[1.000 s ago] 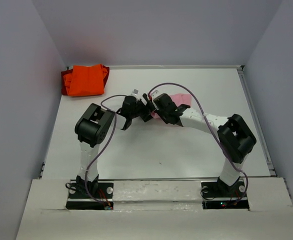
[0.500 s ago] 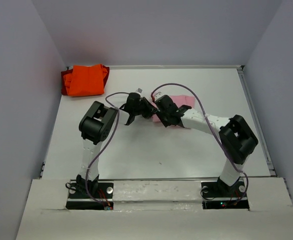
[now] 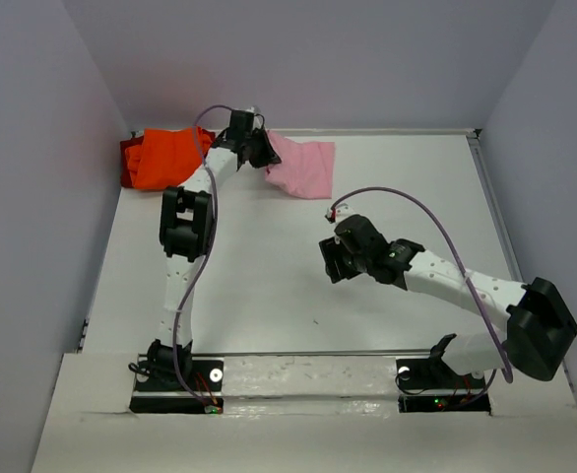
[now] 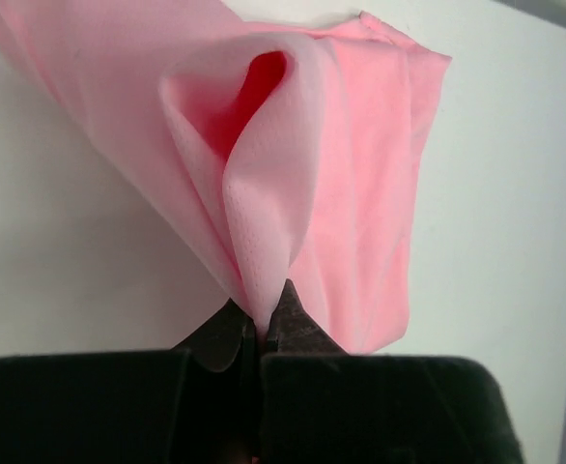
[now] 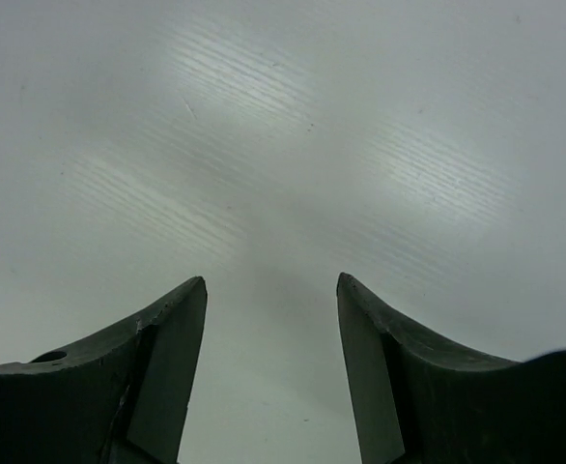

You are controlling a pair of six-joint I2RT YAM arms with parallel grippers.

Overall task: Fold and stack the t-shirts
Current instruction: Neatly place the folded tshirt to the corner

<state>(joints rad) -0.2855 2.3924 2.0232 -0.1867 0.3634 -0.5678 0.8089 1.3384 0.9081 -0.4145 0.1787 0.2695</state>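
Observation:
A folded light pink t-shirt (image 3: 303,166) hangs bunched near the table's far edge, pinched at one fold by my left gripper (image 3: 259,150), which is shut on it. In the left wrist view the pink t-shirt (image 4: 312,174) drapes away from the closed left gripper (image 4: 262,311). Folded orange t-shirts (image 3: 167,158) lie stacked in the far left corner, just left of the left gripper. My right gripper (image 3: 330,258) stands open over bare table at mid right. Nothing lies between the tips of the right gripper (image 5: 271,286) in its own wrist view.
White table (image 3: 269,286) bounded by grey walls on three sides. A raised rim (image 3: 505,236) runs along the right edge. Purple cables loop off both arms.
My left gripper shut on the pink t-shirt and carried it from mid table to the far left, beside the orange stack. My right gripper let go, opened and drew back toward the near right.

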